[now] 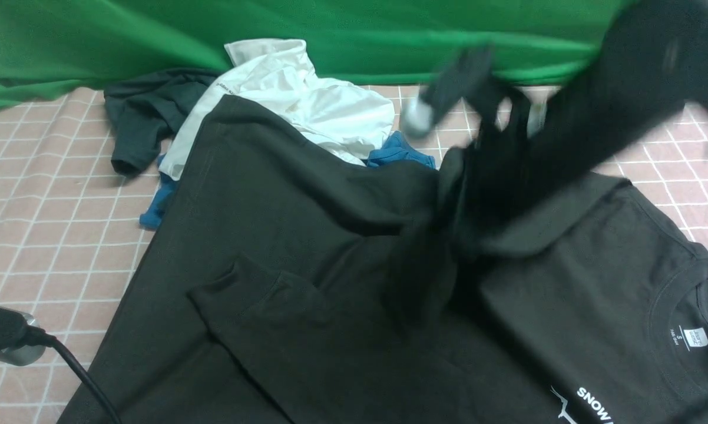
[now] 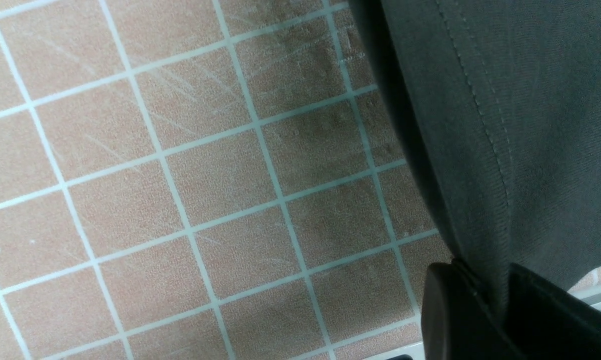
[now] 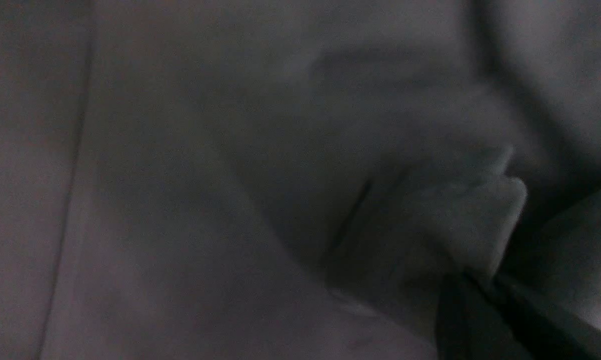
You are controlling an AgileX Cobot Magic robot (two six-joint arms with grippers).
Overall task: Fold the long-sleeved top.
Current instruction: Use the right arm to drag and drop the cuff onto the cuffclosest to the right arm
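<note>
Mid sleeve-fold, it seems: right pincer [image 3: 485,295] clamps a sleeve of the long-sleeved top [image 1: 271,235] above its chest; left pincer [image 2: 500,300] pinches its edge. Next, probably, lay it flat.

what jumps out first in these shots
The big black top, spread over the pink checked cloth, fills most of the front view. Above its right half, the right arm shows as a dark blur. Behind, by the green backdrop, lies a crumpled white shirt.
</note>
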